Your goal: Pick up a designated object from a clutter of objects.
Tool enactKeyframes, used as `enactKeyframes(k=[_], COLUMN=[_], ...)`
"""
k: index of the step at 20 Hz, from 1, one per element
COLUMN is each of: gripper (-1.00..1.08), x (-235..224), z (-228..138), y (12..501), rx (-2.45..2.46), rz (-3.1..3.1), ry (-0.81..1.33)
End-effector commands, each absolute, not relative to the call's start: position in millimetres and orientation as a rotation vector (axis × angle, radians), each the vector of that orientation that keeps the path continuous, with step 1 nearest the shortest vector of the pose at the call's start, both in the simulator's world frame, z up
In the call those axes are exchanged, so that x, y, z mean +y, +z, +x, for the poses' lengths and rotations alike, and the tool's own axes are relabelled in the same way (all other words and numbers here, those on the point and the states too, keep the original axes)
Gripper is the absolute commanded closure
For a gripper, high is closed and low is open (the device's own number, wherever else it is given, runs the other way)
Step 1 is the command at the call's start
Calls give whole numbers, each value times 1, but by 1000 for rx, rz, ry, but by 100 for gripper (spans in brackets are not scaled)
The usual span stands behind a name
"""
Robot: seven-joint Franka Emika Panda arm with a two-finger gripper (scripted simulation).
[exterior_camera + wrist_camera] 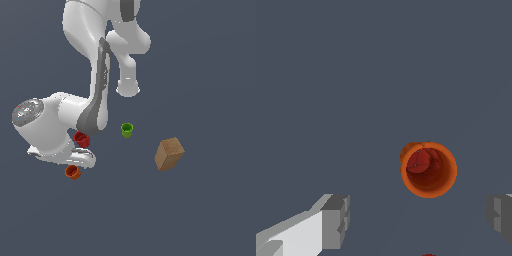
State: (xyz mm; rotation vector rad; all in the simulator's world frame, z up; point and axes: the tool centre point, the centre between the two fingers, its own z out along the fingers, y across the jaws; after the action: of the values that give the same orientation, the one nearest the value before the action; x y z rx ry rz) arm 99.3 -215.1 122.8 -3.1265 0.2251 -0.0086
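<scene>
The orange cup [73,172] stands upright on the dark floor, just below the arm's hand [70,156] in the exterior view. In the wrist view I look down into the orange cup [429,170], with its smooth rim facing the camera. My gripper [418,217] is open and empty above it. One grey fingertip [336,220] and the other [500,214] stand wide apart, and the cup lies a little off the line between them. The red cup [82,139], green cup [127,130] and tan box [169,153] stand apart.
The red cup sits close beside the hand and is partly covered by the arm. The arm's white links [95,75] rise over the exterior view's left half. A sliver of red [428,254] shows at the wrist view's edge.
</scene>
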Motion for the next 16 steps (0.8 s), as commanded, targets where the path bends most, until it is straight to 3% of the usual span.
enactKeyframes(k=[1,16], gripper=[-92,-92], x=[-225,-240], z=[100,100], y=[109,79], rx=[225,228], rz=[-3129,-3133], ry=[-7,1])
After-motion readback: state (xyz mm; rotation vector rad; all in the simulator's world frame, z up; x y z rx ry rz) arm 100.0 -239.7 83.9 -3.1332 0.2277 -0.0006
